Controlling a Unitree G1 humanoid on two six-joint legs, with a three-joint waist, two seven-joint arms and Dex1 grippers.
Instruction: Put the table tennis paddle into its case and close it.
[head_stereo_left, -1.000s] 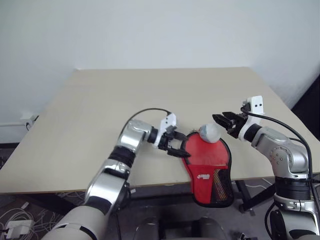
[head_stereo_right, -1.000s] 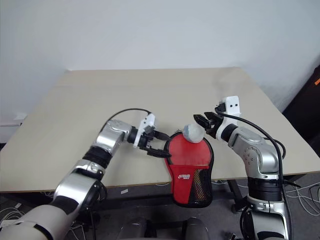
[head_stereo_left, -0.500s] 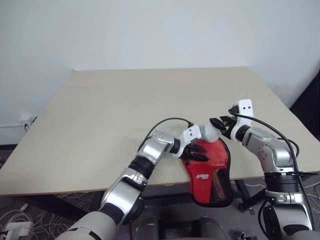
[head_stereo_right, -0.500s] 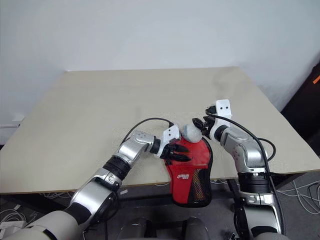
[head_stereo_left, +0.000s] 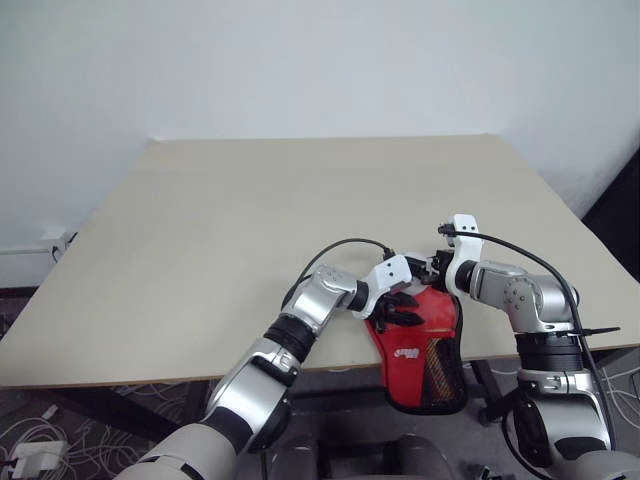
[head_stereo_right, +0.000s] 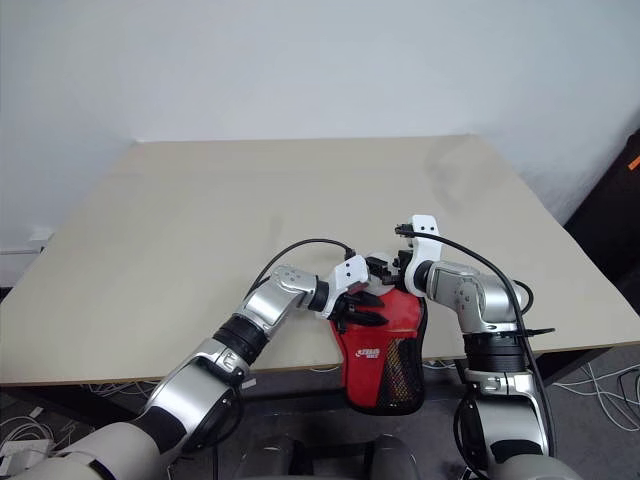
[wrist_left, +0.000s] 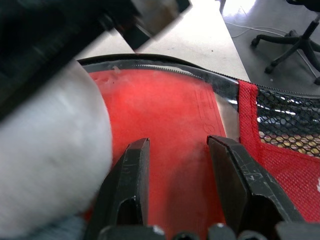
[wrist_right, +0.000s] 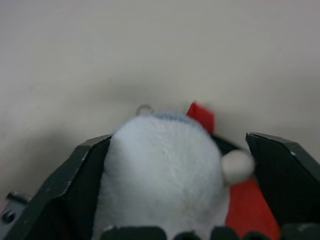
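Case (head_stereo_left: 420, 345) lies at table (head_stereo_left: 200, 230) near edge, narrow end hanging off. My L hand (wrist_left: 177, 200) rests on its red face, fingers apart, gripping nothing. R hand (wrist_right: 182, 165) spread wide around fluffy white ball (wrist_right: 162, 170) at case's far end.

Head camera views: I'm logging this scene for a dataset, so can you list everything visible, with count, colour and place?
case: one, red with a black mesh pocket and a small white logo, at the near edge of the table, its narrow end hanging over the edge.
ball: one, whitish-grey and fuzzy, at the far rim of the case, between the right gripper's fingers.
table: one, beige, in front of a white wall.
office chair: one, black base on wheels, on the floor beside the table.
cables: several, white and dark, on the floor left of the table.
left gripper: one, black fingers, partly open, on the case's red face.
right gripper: one, black fingers, open, straddling the ball.
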